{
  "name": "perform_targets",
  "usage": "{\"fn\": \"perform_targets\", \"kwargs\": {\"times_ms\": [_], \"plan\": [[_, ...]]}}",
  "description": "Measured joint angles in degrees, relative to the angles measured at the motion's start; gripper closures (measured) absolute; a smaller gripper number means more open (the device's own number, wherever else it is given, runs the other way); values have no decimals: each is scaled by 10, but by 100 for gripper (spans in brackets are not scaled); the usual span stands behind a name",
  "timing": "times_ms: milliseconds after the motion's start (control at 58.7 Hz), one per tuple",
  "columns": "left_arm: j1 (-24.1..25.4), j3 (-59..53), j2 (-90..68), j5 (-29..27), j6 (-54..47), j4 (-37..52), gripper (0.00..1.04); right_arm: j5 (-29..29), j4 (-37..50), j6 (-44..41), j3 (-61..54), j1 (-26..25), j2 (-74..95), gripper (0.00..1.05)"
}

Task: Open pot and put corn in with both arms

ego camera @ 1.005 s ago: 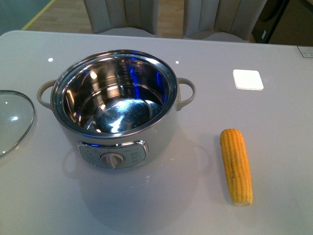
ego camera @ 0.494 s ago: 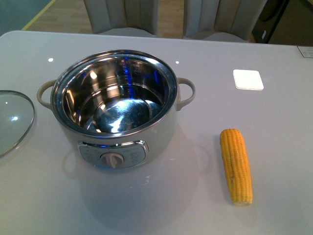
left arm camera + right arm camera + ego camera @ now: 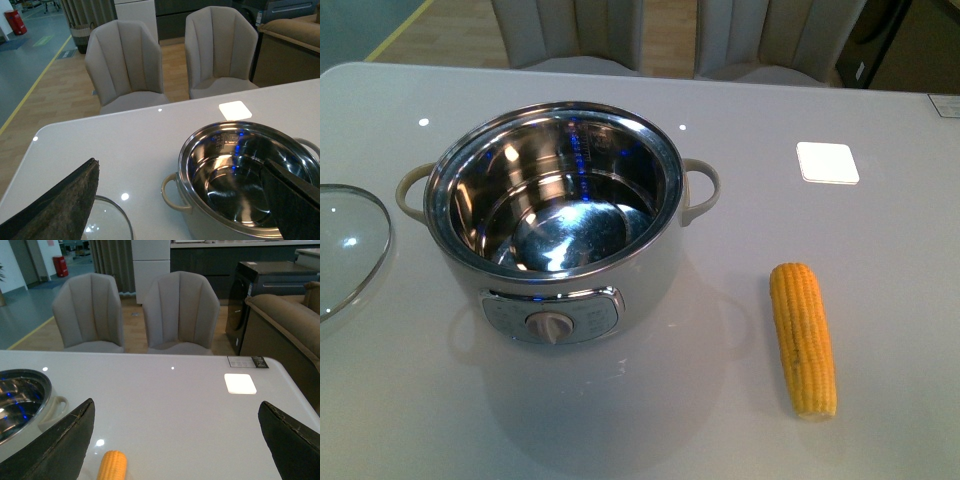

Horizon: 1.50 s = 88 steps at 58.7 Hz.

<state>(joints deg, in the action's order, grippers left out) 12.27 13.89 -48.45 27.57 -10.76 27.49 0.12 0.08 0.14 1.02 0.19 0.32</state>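
Starting on the left, our left gripper point(image 3: 180, 165) has its fingers point(image 3: 60, 210) spread wide with nothing between them. The glass lid point(image 3: 345, 245) lies flat on the table point(image 3: 720, 100), partly hidden behind one of those fingers in the left wrist view. The pot point(image 3: 555, 215) stands uncovered beside the other finger, its steel bowl bare, so we judge the opening step done. Further right, well apart from the pot, the corn point(image 3: 803, 338) lies flat on the table, not yet in the bowl. Its long axis runs roughly away from us, leaning only slightly. Our right gripper point(image 3: 176, 405) is likewise parted and empty, and the right wrist view shows one end of the cob point(image 3: 112, 465) in the gap between the fingers point(image 3: 65, 440). It lies closer to the finger on the pot's side than to the other, and the camera looks roughly along its length. We take the right arm to be the nearer one. As we read it, the fingers already straddle the cob's width rather than its length, so the reach mainly needs to go down and centre on the corn. A white square of reflected light lies beyond the corn, clear of both grippers.
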Motion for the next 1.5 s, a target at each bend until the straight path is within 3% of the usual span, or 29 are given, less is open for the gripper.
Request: {"fn": "perform_targets", "kwargs": {"times_ms": [239, 562, 648, 801, 903, 1091, 1500], "plan": [[-11, -28, 98, -37, 67, -45, 7, 0, 0, 0, 0, 0, 0, 9], [-14, -29, 105, -46, 88, -45, 7, 0, 0, 0, 0, 0, 0, 9], [-45, -52, 120, -168, 97, -5, 22, 0, 0, 0, 0, 0, 0, 9], [-80, -78, 161, -252, 103, -15, 49, 0, 0, 0, 0, 0, 0, 9], [-118, -91, 188, -269, 104, -30, 67, 0, 0, 0, 0, 0, 0, 9], [-121, -106, 234, -276, 104, -59, 101, 0, 0, 0, 0, 0, 0, 9], [-121, -132, 322, -276, 106, -112, 101, 0, 0, 0, 0, 0, 0, 9]]}}
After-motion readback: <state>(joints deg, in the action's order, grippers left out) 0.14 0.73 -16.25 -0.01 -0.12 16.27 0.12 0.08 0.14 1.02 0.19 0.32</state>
